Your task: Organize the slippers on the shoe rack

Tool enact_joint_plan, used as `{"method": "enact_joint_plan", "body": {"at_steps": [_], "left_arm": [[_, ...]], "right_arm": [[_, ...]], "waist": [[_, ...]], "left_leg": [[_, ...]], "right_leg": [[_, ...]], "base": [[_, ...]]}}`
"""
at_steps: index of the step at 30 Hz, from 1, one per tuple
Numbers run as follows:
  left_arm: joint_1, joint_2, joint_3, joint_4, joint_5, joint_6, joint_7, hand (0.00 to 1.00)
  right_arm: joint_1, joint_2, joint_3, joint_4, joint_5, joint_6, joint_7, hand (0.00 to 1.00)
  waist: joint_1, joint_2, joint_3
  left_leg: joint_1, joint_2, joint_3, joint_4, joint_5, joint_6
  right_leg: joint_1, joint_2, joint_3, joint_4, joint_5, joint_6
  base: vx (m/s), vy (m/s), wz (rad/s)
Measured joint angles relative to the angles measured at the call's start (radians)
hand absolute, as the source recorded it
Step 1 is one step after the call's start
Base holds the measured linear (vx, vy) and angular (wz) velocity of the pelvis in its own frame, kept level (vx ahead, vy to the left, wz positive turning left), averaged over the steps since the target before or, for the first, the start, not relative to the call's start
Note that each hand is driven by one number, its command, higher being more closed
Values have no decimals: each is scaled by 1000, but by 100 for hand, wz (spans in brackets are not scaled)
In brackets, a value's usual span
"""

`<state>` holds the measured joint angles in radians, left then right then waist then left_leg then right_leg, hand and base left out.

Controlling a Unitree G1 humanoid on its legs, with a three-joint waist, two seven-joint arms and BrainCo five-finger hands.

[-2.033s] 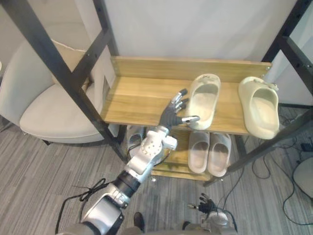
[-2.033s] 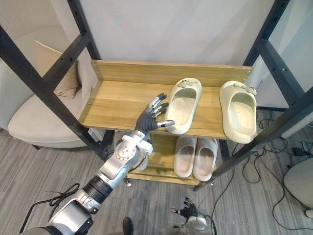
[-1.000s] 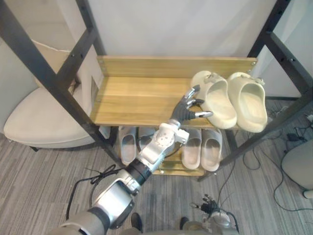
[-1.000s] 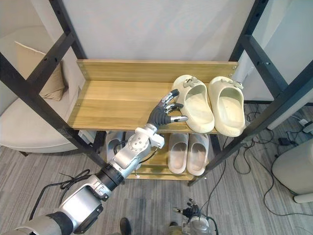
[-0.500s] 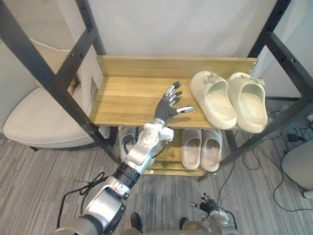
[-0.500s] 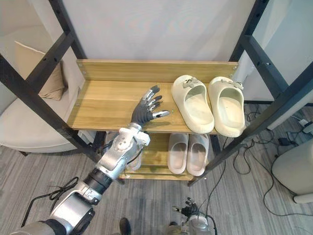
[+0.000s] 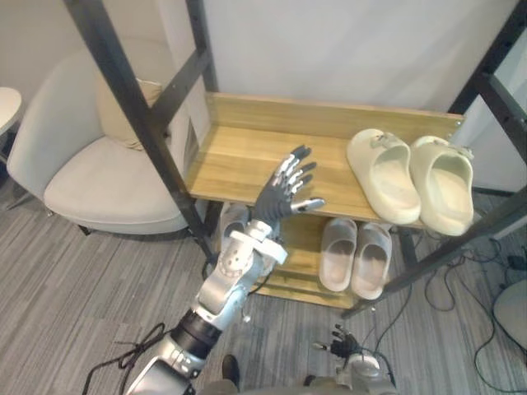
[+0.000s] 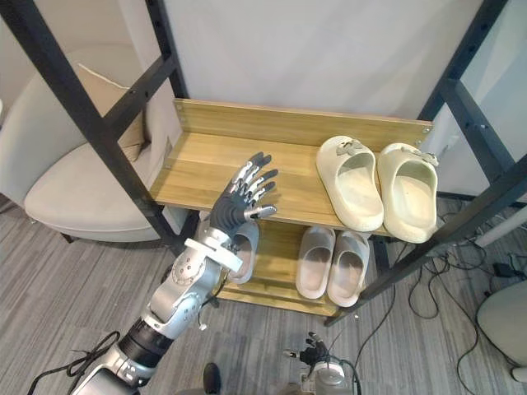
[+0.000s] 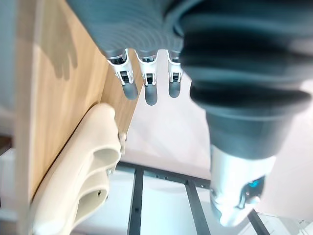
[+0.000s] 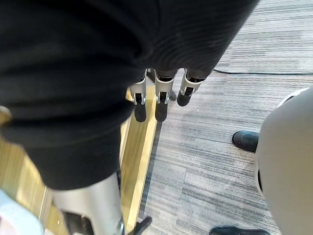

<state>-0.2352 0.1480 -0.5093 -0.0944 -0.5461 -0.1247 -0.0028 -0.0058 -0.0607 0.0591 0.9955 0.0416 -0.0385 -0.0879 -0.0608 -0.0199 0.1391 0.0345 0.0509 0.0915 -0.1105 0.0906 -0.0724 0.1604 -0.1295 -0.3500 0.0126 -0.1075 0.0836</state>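
Two cream moulded foam slippers now sit side by side at the right end of the wooden top shelf (image 7: 239, 160) of the black-framed shoe rack. Two seconds ago they lay well apart. The left cream slipper (image 7: 384, 177) has been pushed right until it lies against, or just beside, the right cream slipper (image 7: 445, 183); contact cannot be confirmed.

The left hand (image 7: 276, 197) has since drawn back. It now hovers over the near edge of the shelf, well left of the pair. Its fingers (image 9: 150, 93) are straight and spread, and they hold nothing. The right hand (image 7: 340, 341) hangs low near the floor, fingers relaxed and empty.

Meaning for the task: the top-shelf pair appears to be grouped, so this step is judged complete. A pale grey pair of slippers (image 7: 354, 257) already stands together on the lower shelf. Two further grey slippers lie at the left of the lower shelf and may need attention.

Orientation of the cream pair:
- Toes point to the far backboard; heels point to the near edge.
- Long axes run near to far, roughly parallel.
- Both axes slant slightly, with the heels further right than the toes.
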Motion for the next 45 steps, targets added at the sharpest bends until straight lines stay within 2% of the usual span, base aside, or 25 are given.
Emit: {"method": "enact_joint_plan", "body": {"at_steps": [5, 9, 14, 18, 24, 31, 35, 45], "left_arm": [[151, 34, 8, -9, -5, 7, -37, 0], [279, 64, 58, 25, 12, 20, -67, 0], [356, 64, 126, 245, 129, 25, -69, 0], [370, 49, 188, 477, 243, 28, -59, 0], [366, 3, 308, 774, 434, 32, 9, 0], [349, -22, 434, 997, 509, 47, 72, 0], [349, -26, 453, 1020, 530, 51, 106, 0], [341, -39, 455, 1039, 555, 48, 121, 0]], "right_arm": [[-7, 5, 28, 9, -1, 3, 6, 0], [-15, 19, 31, 13, -3, 3, 10, 0], [-11, 19, 32, 25, -4, 4, 11, 0], [-6, 20, 31, 24, -4, 2, 11, 0], [12, 19, 20, 18, -4, -4, 8, 0], [25, 21, -10, 19, -4, -14, 2, 0], [28, 20, -17, 21, -4, -14, -5, 0], [23, 19, -16, 25, -6, -14, -11, 0]], "waist": [[12, -3, -11], [24, -3, -11], [44, -7, -14], [48, -20, -22], [49, -28, -27], [50, -29, -30], [51, -28, -32], [52, -20, -28]], "left_leg": [[-1, -10, -16, 0, 0, 0], [0, -10, -16, 0, 0, 0], [1, -9, -18, 0, 0, 0], [0, -11, -20, 0, 0, 0], [0, -15, -22, 0, 0, 0], [4, -16, -36, 0, 0, 0], [4, -17, -43, 0, 0, 0], [-13, -29, -95, 5, 8, 0]], "right_leg": [[17, -5, -17, -10, -3, 4], [18, -4, -16, -11, -3, 4], [17, -4, -14, -8, -3, 4], [17, -5, -15, -8, -4, 5], [18, -8, -21, -5, -6, 7], [18, -11, -25, 18, -22, 7], [20, -12, -30, 20, -24, 8], [33, -14, -86, 21, -35, 9]], "base": [[32, -4, 13], [2, 0, 1], [-19, 4, 0], [0, 0, 0], [1, 1, 1], [-10, 0, 4], [-5, 0, 3], [1, -6, 16]]}}
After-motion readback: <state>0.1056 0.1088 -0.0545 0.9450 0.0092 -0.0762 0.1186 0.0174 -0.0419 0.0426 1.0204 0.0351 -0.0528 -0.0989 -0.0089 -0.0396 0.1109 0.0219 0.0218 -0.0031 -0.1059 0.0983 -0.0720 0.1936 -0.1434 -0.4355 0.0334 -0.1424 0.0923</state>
